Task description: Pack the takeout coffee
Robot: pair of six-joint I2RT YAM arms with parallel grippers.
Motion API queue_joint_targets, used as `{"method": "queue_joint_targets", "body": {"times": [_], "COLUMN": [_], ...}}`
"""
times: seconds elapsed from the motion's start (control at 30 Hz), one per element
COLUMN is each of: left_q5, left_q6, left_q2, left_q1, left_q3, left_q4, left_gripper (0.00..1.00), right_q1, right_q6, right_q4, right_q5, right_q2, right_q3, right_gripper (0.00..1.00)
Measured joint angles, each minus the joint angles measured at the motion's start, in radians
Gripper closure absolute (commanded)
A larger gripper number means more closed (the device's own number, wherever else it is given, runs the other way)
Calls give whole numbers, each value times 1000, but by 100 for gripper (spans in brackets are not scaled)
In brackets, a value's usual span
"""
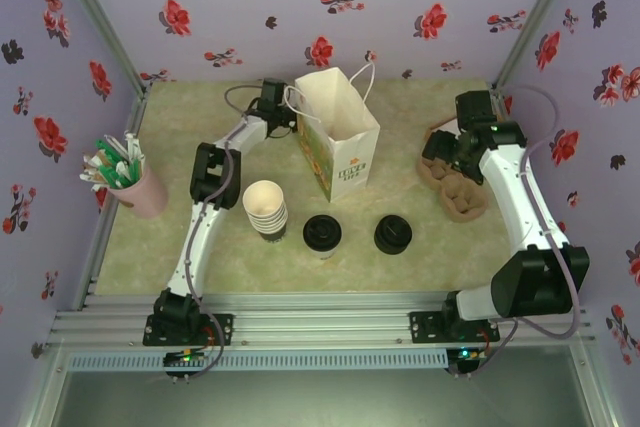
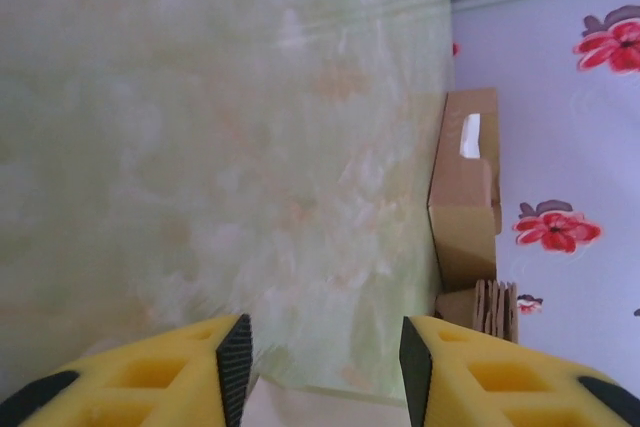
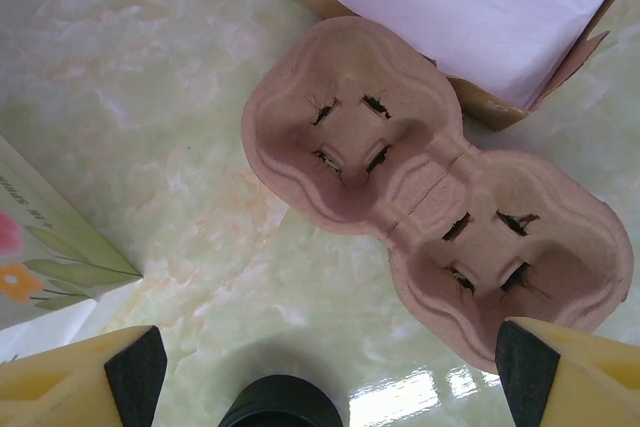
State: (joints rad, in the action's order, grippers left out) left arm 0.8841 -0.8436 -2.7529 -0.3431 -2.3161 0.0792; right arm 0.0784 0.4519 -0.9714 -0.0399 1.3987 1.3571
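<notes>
The takeout coffee [image 1: 322, 234], a small pale cup under a black lid, stands on the table near the front, in front of the white paper bag [image 1: 337, 132]. The bag stands upright and open at the back middle. My left gripper [image 1: 281, 104] is low behind the bag, well below its rim. In the left wrist view my left gripper [image 2: 325, 367] has its jaws apart, with the bag's white edge [image 2: 320, 409] low between them. My right gripper [image 1: 446, 155] hangs wide open over the pulp cup carriers [image 3: 430, 197], holding nothing, seen again in the right wrist view [image 3: 320, 372].
A stack of lidless cream cups [image 1: 265, 209] and a stack of black lids [image 1: 393, 235] flank the coffee. A pink cup of stirrers [image 1: 135, 185] stands far left. A cardboard box [image 2: 465, 187] sits by the right wall. A black round top [image 3: 280, 402] shows below the carriers.
</notes>
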Motion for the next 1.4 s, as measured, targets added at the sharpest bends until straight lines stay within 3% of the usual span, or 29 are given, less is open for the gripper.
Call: {"method": "queue_joint_targets", "body": {"times": [0.37,0.6,0.77,1.0,1.17,1.4], "left_q5": [15,23,23,22,19,13], "left_q6": [-5,-31,-62,-71,-71,-71], "left_q2": [137,186,214,227,287,456], "left_q1": [-78,-122,-117,-63,-14,25], "left_q3": [177,315,365,269,258,404], "left_q4": [-97,-172,-201,-175,-159,-177], "left_gripper": [55,54,38,23,16,11], "right_q1": [-45,-100,-148,-192,-195,-195], "right_q6": [-2,-20,-44,-71,-82,-83], "right_q4": [29,55,93,147,179,197], "right_q5": [29,76,133,184,229,310], "right_q2": [1,1,2,63,123,135], "right_q3": [-72,-143,-199,-214,-231,-280], "right_gripper": [13,7,1,1,1,1]}}
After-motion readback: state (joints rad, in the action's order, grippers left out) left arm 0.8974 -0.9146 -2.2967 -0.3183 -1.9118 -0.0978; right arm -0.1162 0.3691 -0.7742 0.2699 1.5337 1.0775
